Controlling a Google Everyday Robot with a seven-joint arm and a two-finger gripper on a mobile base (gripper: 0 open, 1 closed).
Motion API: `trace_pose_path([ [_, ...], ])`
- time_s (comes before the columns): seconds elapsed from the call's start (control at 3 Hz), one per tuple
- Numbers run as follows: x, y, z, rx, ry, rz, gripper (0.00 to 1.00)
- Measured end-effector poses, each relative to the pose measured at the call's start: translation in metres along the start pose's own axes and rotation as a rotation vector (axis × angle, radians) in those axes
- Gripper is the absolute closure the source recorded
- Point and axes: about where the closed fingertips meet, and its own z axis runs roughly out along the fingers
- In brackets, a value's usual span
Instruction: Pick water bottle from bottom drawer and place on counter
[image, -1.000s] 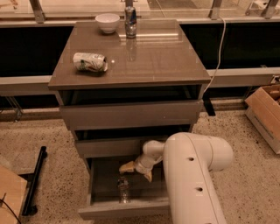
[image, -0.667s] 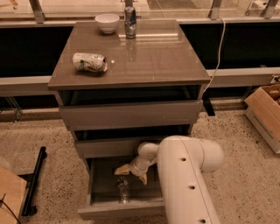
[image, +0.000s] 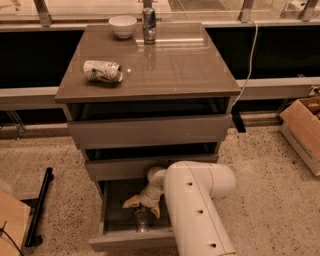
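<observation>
The bottom drawer (image: 112, 220) is pulled out, and the water bottle (image: 141, 221) lies in it, small and clear, near the front. My gripper (image: 143, 206) reaches down into the drawer on the white arm (image: 197, 210). It is open, with its yellowish fingers (image: 131, 201) spread just above the bottle's far end. I cannot tell whether they touch the bottle. The glossy counter (image: 175, 70) is the top of the cabinet above.
On the counter are a crushed white printed can (image: 102, 71) at the left, a white bowl (image: 122, 25) and a slim silver can (image: 148, 24) at the back. The two upper drawers (image: 150, 130) stand slightly open. A cardboard box (image: 305, 132) is at the right and a black bar (image: 39, 207) lies on the floor at the left.
My gripper has moved left and down inside the bottom drawer, from beside the bottle to right over it. The bottle has not moved.
</observation>
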Motion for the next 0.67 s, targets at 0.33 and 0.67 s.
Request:
trace_pose_path([
  [0.33, 0.0020, -0.0023, 0.0221, 0.008, 0.037, 0.036, 0.00],
  [0.67, -0.0021, -0.0097, 0.0317, 0.008, 0.046, 0.083, 0.18],
])
